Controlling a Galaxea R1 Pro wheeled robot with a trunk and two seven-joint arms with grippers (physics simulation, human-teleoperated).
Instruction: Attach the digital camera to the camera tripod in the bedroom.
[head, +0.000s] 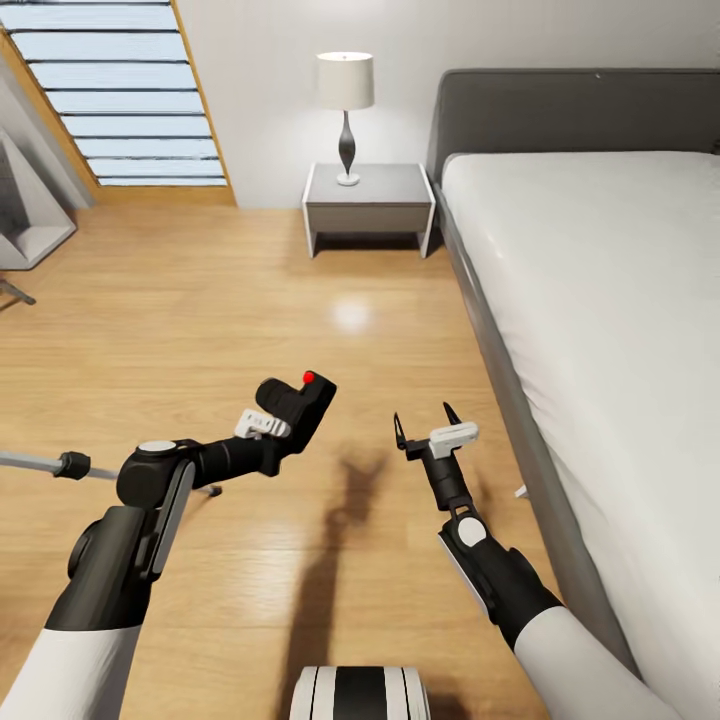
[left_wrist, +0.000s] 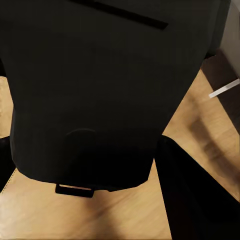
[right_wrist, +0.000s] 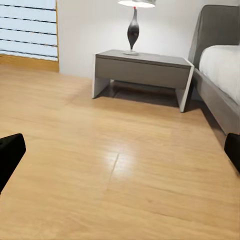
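Closest to the head camera, the robot's striped base (head: 360, 694) is being shown at the lower edge. Above the wood floor (head: 200, 300), the digital camera (head: 298, 404) (red button up) is being gripped by the left gripper (head: 272, 425), while the right gripper (head: 425, 420) is being held spread and empty beside the bed (head: 600, 300). A camera tripod (head: 60, 464) leg is being seen at far left. A nightstand (head: 368, 205) with a lamp (head: 346, 110) is being shown by the wall.

From the left wrist, the digital camera's (left_wrist: 100, 90) black body is being clamped close up.

From the right wrist, parted fingertips (right_wrist: 10, 155) are being seen, with the nightstand (right_wrist: 142, 70) beyond.
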